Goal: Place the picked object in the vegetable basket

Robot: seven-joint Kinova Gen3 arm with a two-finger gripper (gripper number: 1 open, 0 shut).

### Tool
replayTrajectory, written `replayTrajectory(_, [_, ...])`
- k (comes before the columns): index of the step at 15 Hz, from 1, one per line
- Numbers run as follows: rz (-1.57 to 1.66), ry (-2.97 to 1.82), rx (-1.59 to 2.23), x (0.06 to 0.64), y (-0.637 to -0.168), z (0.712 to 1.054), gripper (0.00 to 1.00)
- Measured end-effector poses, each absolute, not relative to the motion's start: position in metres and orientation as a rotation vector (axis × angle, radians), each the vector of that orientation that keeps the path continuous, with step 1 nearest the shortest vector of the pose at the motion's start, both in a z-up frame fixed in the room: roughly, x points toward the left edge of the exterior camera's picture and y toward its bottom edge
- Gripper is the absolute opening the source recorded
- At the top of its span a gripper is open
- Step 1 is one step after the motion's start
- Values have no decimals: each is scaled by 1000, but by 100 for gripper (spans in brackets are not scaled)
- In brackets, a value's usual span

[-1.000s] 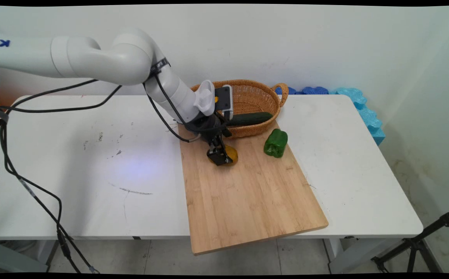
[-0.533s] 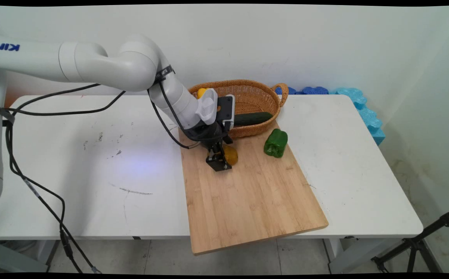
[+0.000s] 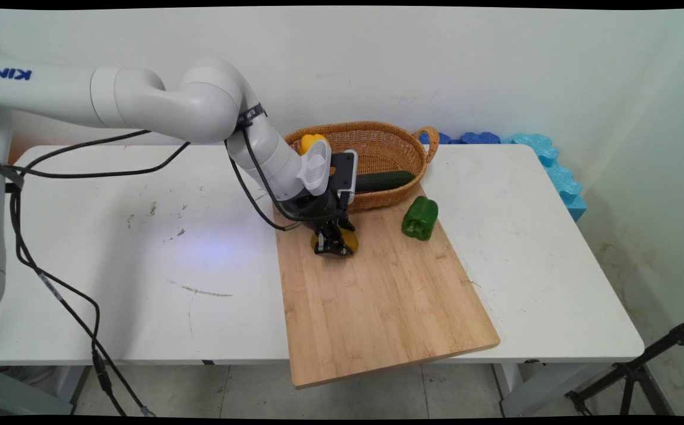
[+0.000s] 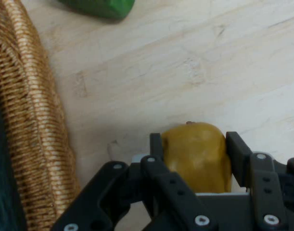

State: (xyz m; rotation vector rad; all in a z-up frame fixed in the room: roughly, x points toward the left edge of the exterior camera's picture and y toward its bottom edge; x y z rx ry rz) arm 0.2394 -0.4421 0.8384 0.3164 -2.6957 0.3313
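Observation:
A yellow-brown fruit [image 3: 351, 239] lies on the far left part of a bamboo cutting board [image 3: 377, 295]. My gripper [image 3: 333, 248] has come down over it. In the hand view the fruit [image 4: 197, 154] sits between the two black fingers [image 4: 236, 147], which press on both its sides, so the gripper [image 4: 196, 143] is shut on it. Just behind it is a wicker basket [image 3: 377, 125] holding a dark cucumber [image 3: 386, 180] and a yellow item [image 3: 309, 141]. A green bell pepper [image 3: 420, 218] lies on the board to the right.
The basket's wall [image 4: 36, 120] runs close along the hand view's left side, and the pepper [image 4: 101, 7] shows at its top edge. Blue foam pieces [image 3: 531, 147] lie along the table's back right edge. A black tripod [image 3: 643, 372] stands on the floor at lower right.
The hand has turned and shifted slightly over the fruit, which now shows on both sides of the fingers. The arm's elbow dropped a little, uncovering the yellow item in the basket.

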Motion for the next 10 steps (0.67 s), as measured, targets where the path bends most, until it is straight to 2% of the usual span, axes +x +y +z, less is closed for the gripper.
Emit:
replayTrajectory(5, [323,-2692,295,238,-437,843,0])
replayTrajectory(10, [333,-2642,314,239,-429,879,0])
